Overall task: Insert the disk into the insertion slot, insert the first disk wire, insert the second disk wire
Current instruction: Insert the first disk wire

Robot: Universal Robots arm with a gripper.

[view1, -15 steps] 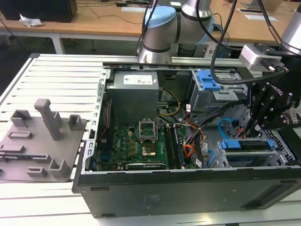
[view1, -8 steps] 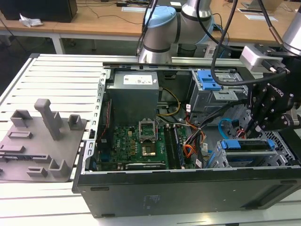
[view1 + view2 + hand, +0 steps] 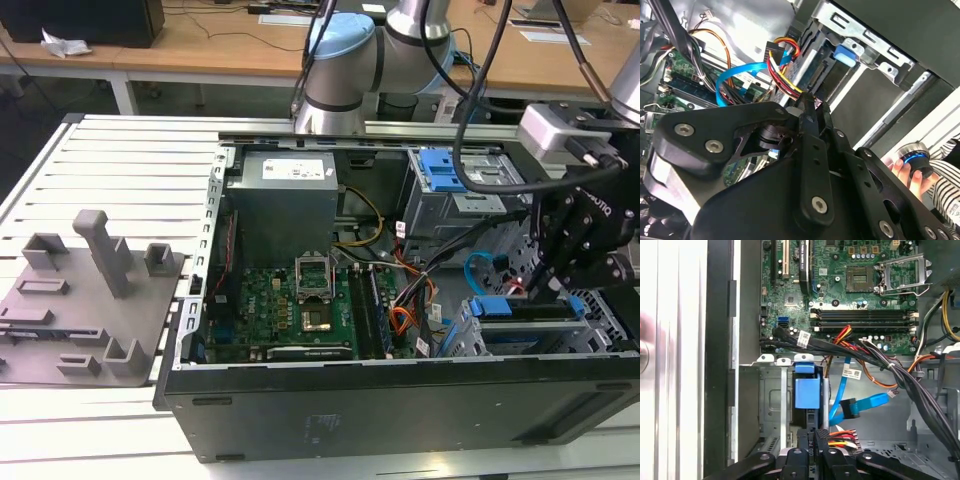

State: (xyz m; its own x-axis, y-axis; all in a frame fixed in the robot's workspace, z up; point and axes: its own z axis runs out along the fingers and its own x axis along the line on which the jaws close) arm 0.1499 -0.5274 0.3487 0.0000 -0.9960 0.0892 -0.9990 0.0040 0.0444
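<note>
The disk, framed by its blue caddy, sits inside the insertion slot, a silver-grey cage at the exterior view's lower right. My gripper hangs right over the disk's rear edge with its fingers pressed together. A bundle of red, yellow and black wires, the first disk wire, runs up to the fingertips, so they appear shut on its end. The second disk wire, a flat light-blue cable with a black connector, lies loose beside the disk, also visible in the second wrist view.
The open computer case holds a motherboard, a power supply and a second cage with a blue latch. Thick black cable bundles cross near the cage. A person's hand holds a knob outside the case.
</note>
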